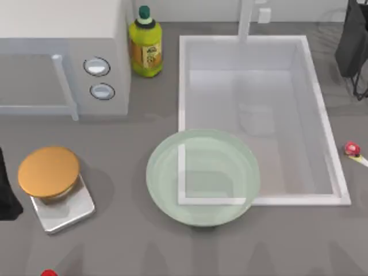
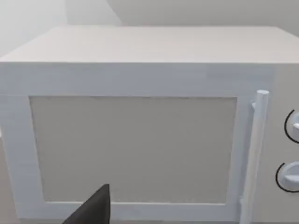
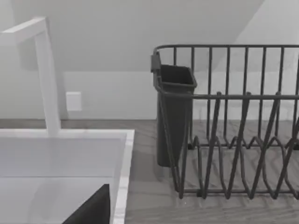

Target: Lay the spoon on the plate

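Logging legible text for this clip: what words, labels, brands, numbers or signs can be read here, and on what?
None can be read.
Yellow-green plastic bottle with a green cap: its orange label is too blurred to read.
White microwave oven: its two round dials carry no visible marks.

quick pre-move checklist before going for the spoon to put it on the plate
1. Spoon located: ok, its red-pink knob lies at the top view's right edge, right of the sink; bowl cut off by the frame.
2. Plate free to receive: ok, nothing lies in it.
3. Plate support: not ok, it overhangs the sink's front left corner.
4. Spoon lying apart from the sink rim: ok, a gap of counter shows between.
5. Left arm out of the way: ok, its wrist faces the microwave.
6. Right gripper state: cannot tell; its wrist faces the dish rack.
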